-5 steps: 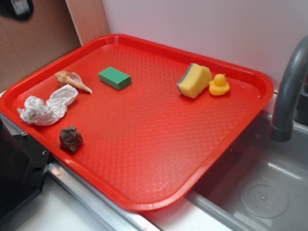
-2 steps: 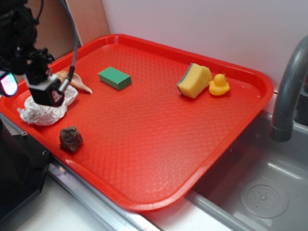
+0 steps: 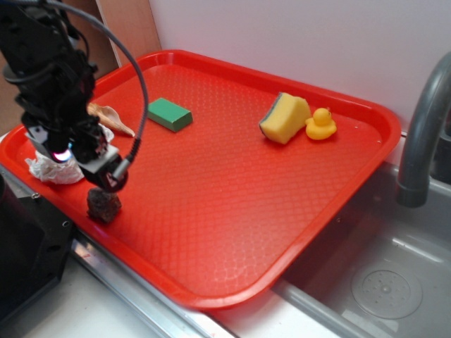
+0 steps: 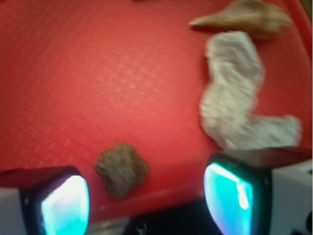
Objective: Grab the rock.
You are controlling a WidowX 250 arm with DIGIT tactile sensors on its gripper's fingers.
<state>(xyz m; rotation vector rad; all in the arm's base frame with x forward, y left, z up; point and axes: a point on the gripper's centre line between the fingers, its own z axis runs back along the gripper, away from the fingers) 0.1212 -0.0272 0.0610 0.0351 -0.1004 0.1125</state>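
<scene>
The rock [image 3: 103, 205] is a small dark brown lump near the front left rim of the red tray [image 3: 232, 211]. My gripper [image 3: 70, 152] hangs just above and behind it, over the crumpled paper, and a gripper finger covers the rock's top. In the wrist view the gripper [image 4: 146, 198] is open, its two glowing pads wide apart. There the rock [image 4: 121, 169] lies on the tray [image 4: 73, 73] in the gap, nearer the left pad [image 4: 66, 205] and untouched. Nothing is held.
Crumpled white paper [image 3: 51, 170] [image 4: 234, 98] and a tan seashell [image 3: 113, 120] [image 4: 244, 17] lie close behind the rock. A green block [image 3: 169, 114], a yellow sponge [image 3: 285, 117] and a rubber duck [image 3: 321, 124] sit farther back. A sink with a grey faucet [image 3: 423, 134] is on the right.
The arm has come into view from the upper left and dropped almost straight down to just above the rock. The objects have not moved.
</scene>
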